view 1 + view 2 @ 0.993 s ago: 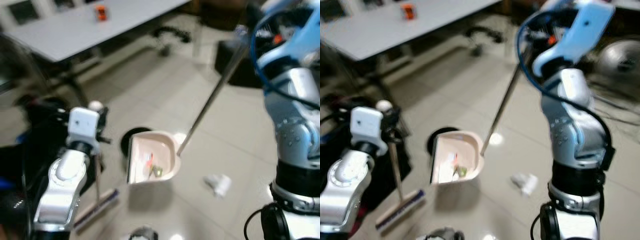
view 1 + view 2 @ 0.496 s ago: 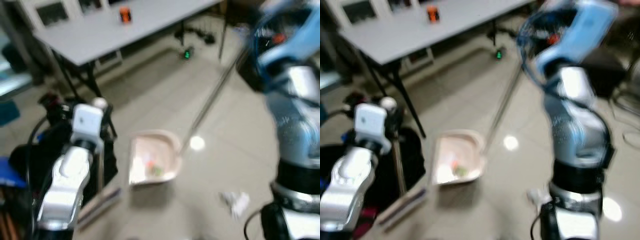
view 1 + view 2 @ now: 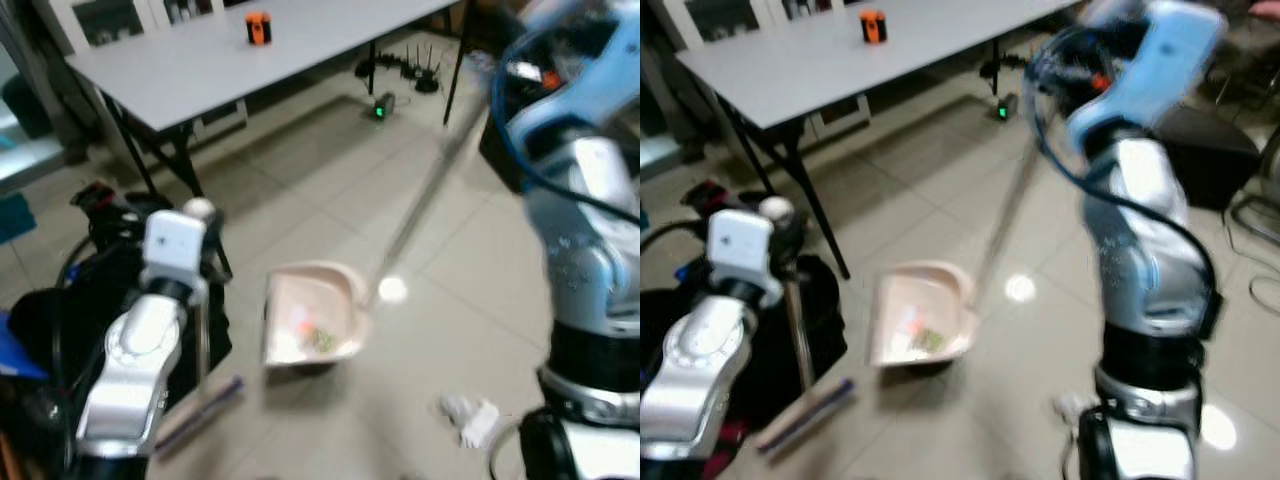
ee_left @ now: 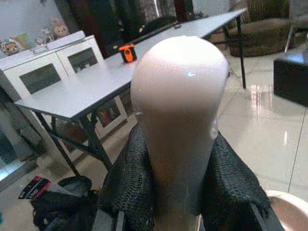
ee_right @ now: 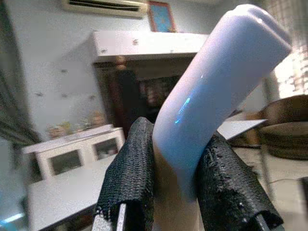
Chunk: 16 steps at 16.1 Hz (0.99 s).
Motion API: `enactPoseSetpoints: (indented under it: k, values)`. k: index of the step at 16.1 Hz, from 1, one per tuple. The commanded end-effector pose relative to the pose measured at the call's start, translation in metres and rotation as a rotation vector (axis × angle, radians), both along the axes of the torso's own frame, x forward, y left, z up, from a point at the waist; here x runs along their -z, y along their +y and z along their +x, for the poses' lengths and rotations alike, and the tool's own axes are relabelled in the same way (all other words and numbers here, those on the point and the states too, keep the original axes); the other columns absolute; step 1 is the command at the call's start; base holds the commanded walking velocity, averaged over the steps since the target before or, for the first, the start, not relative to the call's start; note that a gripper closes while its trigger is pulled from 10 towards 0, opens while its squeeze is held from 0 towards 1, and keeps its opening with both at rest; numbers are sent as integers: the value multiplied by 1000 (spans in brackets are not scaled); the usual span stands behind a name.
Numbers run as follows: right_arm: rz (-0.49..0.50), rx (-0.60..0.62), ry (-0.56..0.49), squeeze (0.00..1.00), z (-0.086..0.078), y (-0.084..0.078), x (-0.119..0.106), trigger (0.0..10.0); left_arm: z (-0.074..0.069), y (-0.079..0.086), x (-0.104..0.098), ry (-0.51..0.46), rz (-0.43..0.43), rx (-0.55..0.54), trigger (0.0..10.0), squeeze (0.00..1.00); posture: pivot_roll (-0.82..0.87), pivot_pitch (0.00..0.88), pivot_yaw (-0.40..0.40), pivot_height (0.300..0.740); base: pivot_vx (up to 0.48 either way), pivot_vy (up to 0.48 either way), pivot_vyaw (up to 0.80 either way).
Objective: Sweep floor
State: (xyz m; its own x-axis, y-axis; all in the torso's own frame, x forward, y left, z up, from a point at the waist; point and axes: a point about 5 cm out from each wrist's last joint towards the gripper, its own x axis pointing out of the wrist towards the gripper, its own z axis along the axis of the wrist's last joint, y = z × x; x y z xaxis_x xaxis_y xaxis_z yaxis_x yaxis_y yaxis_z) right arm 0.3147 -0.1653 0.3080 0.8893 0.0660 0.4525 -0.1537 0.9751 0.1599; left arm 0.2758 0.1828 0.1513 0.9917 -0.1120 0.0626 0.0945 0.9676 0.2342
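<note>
A pink dustpan (image 3: 312, 315) with a few scraps in it sits low over the tiled floor in front of me. Its long metal handle (image 3: 420, 215) slants up to the right, and my right gripper (image 5: 180, 178) is shut on the pale grip (image 5: 211, 91) at its top. My left gripper (image 4: 178, 185) is shut on the broom's white rounded handle end (image 4: 178, 110). The broom stick (image 3: 201, 330) runs down to the brush head (image 3: 200, 415) on the floor at lower left. A crumpled white paper wad (image 3: 472, 418) lies on the tiles right of the dustpan.
A grey folding table (image 3: 200, 70) with a small orange object (image 3: 258, 27) stands behind the dustpan. Black bags (image 3: 70, 310) crowd the floor at left. A dark box (image 3: 1215, 150) stands at right, and cables with a green light (image 3: 380, 105) lie under the table.
The whole view has shifted and blurred, so the camera moved; more of the table shows. Both grippers keep their hold. The paper wad now lies farther from the dustpan.
</note>
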Motion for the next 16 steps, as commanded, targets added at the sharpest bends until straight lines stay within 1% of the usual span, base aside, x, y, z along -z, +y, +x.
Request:
enactPoseSetpoints:
  k: [1, 11, 14, 16]
  values:
    - [-1, -39, -75, 0, -4, 11, -11, 10000, 0, 6, -7, -30, 22, -21, 10000, 0, 34, 27, 56, 740, 319, 0, 0]
    - [-72, -37, -71, 0, 1, 21, -1, 10000, 2, 7, -8, -25, 17, -21, 10000, 0, 38, 26, 61, 740, 322, 0, 0]
    - [-80, -27, -69, 0, 2, 20, 0, 10000, 2, 6, -8, -27, 16, -16, 10000, 0, 37, 27, 66, 740, 322, 0, 765]
    - [-56, -17, -77, 0, 1, 18, 0, 10000, 3, 6, -9, -26, 17, -11, 10000, 0, 35, 27, 68, 740, 321, 0, 0]
